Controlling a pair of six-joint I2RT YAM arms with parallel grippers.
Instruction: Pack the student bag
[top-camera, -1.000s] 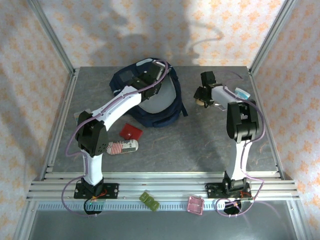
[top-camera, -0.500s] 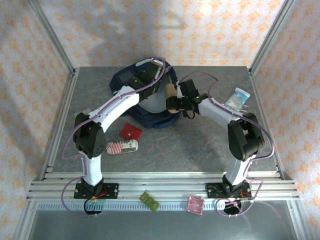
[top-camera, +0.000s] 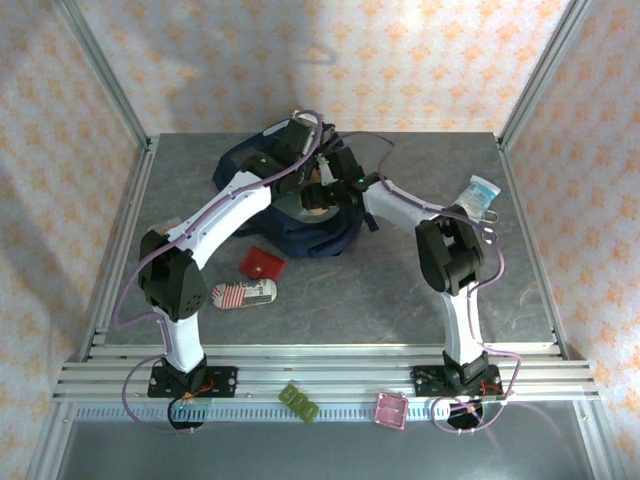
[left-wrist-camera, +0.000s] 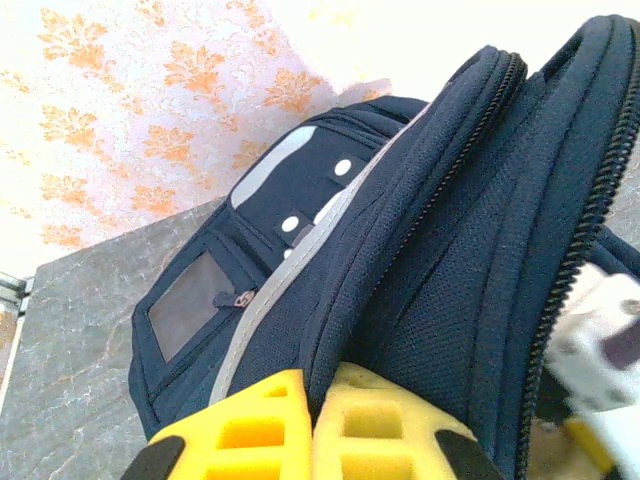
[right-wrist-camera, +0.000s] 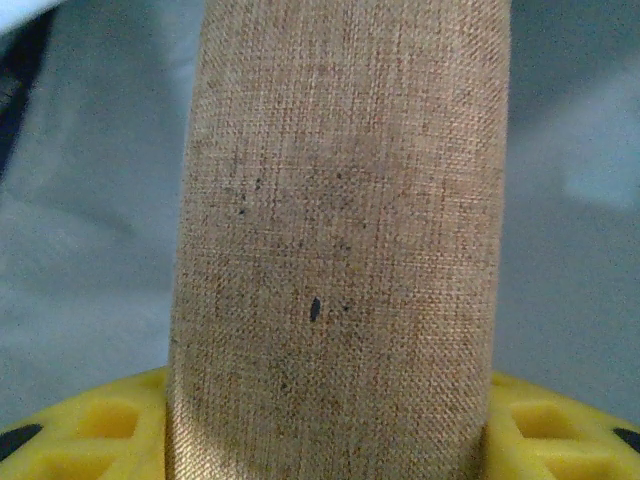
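The student bag (top-camera: 322, 238) lies at the far middle of the table (top-camera: 400, 290). It is navy-blue with a pale grey stripe, and its zipped mouth gapes. My left gripper (left-wrist-camera: 315, 400) is pressed together on its rim fabric. My right gripper (right-wrist-camera: 330, 430) pinches a tan burlap roll (right-wrist-camera: 340, 230) above the opening, and the roll blocks my right wrist's sight. Nearer me lie a red packet (top-camera: 262, 263) and a patterned pouch (top-camera: 244, 295). A pale blue packet (top-camera: 478, 192) sits far right.

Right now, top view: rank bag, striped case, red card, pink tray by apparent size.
1. bag, by far.
2. striped case.
3. red card and pink tray: too close to rank, though the tray is likely nearer the camera.
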